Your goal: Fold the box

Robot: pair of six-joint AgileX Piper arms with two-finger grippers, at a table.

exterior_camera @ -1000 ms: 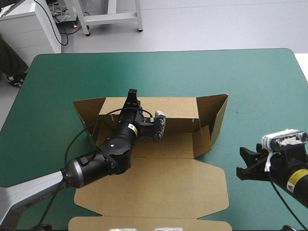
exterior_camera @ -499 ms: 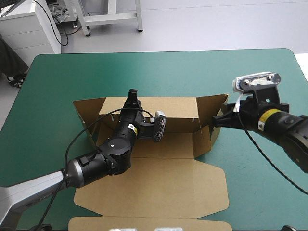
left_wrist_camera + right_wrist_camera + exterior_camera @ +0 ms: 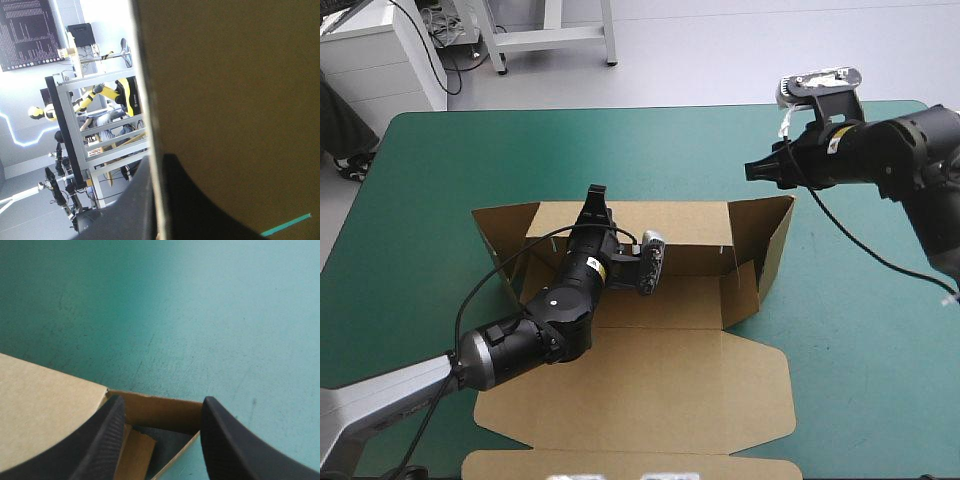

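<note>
High view first: left gripper (image 3: 594,196) clamped on the box (image 3: 660,370), right gripper (image 3: 753,170) open by its far right corner

High view: the brown box lies opened out at the middle of the teal-green cover (image 3: 430,180). Its far wall (image 3: 670,222) is raised, with a flap angled outward at each end. The wide lid panel (image 3: 650,395) lies flat toward the table's near edge. The left arm reaches across the box's floor from the near left. The left gripper meets the top edge of the far wall, left of that wall's middle. The right gripper hangs over the cover just beyond the far right flap (image 3: 776,235), pointing toward the table's left and apart from the board.

Left wrist view: brown board (image 3: 230,100) fills most of what lies ahead of the left gripper (image 3: 159,161), with its edge running straight away from the wrist. The black fingers (image 3: 200,205) appear to sit one on each side of that edge, all but together with the sheet pinched between them, though both are blurred at this range. A thin strip of the cover (image 3: 285,224) shows past the board.

Right wrist view: the right gripper (image 3: 164,399) has its black fingers (image 3: 102,440) well apart, with nothing held. Below and between them sits a corner of the box (image 3: 45,410). A pale flat panel lies under one finger, a wall edge runs across between the fingertips, and a dark hollow lies behind it. Bare cover (image 3: 200,305) stretches ahead
</note>
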